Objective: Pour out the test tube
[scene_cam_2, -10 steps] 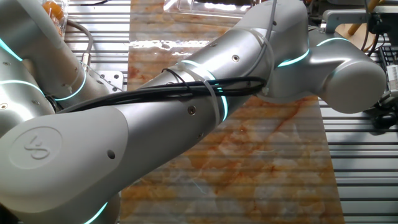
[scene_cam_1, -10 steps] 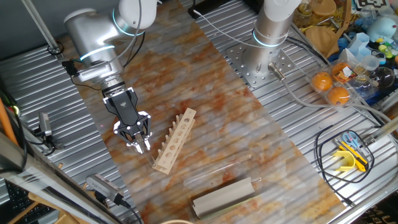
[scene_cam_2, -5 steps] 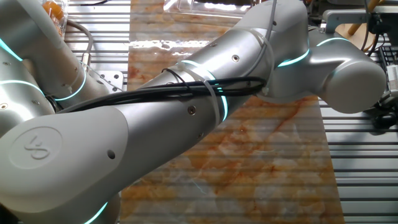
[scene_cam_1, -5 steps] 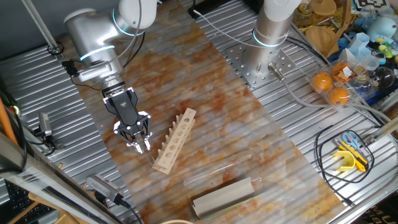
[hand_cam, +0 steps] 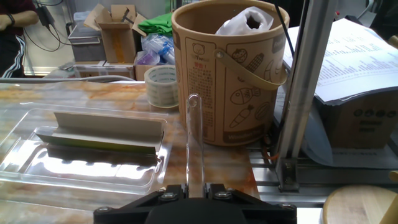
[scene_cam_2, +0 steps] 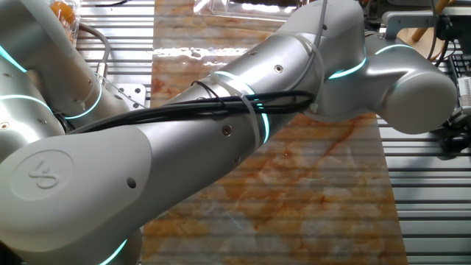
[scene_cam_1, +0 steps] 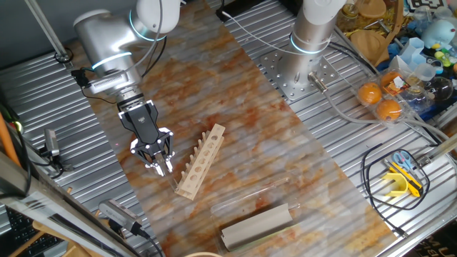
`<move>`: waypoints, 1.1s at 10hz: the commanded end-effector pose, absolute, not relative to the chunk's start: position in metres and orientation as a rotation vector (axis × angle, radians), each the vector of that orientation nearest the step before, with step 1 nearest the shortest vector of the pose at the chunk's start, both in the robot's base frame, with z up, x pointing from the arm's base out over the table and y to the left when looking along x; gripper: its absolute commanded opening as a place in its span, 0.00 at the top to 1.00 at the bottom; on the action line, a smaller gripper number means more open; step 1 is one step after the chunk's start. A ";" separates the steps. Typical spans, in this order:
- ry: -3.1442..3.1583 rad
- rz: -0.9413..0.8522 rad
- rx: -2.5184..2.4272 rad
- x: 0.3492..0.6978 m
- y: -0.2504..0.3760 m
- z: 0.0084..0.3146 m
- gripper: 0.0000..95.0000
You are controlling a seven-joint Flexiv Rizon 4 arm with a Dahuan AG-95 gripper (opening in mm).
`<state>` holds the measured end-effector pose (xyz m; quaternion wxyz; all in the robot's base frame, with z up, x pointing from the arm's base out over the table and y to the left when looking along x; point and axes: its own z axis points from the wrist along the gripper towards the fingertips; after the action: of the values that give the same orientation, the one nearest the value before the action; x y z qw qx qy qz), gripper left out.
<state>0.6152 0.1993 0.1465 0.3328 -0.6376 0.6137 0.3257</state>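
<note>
Gripping the test tube in the claw, clamped, near the wooden rack, keeping it still at a slant.

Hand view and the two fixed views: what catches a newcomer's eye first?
In the hand view, the test tube juts out from the gripper, shut on it, before a brown paper bucket. In one fixed view, a wooden rack lies beside the gripper; the arm fills the other.

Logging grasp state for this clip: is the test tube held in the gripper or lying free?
Held. In the hand view the test tube stands up from between the closed fingers of the gripper.
</note>
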 end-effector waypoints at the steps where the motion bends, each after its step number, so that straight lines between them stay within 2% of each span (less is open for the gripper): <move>1: 1.606 0.854 -1.665 0.615 0.199 0.146 1.00; 11: 1.640 0.843 -1.683 0.618 0.201 0.152 1.00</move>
<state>0.6177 0.2009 0.1516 0.3158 -0.6402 0.6235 0.3190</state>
